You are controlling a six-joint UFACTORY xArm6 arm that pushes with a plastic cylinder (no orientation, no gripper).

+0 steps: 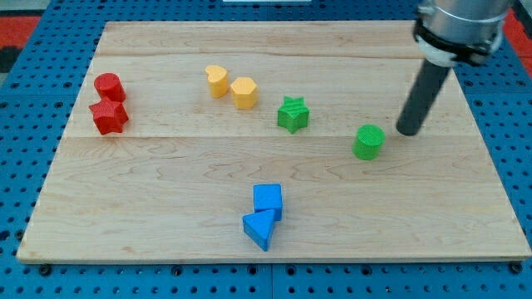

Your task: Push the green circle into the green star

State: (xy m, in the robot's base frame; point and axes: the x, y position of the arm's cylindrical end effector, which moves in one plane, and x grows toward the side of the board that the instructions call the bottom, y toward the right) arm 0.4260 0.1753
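- Wooden table (166, 216) carries eight blocks.
- Nine o'clock: red cylinder (109, 85), red star (109, 117), touching.
- Eleven o'clock: yellow heart (217, 81), yellow hexagon (244, 92).
- Centre: green star (293, 114).
- Three o'clock: green circle (368, 142).
- Six o'clock: blue cube (268, 201), blue triangle (259, 227).

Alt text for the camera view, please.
My tip sits just right of the green circle, with the green star further left. Red, yellow and blue block pairs lie elsewhere on the wooden board.

We count eight blocks: two red (109, 86) (109, 117), two yellow (217, 81) (243, 92), two green, a star (293, 115) and a circle (368, 142), and two blue (268, 200) (258, 228).
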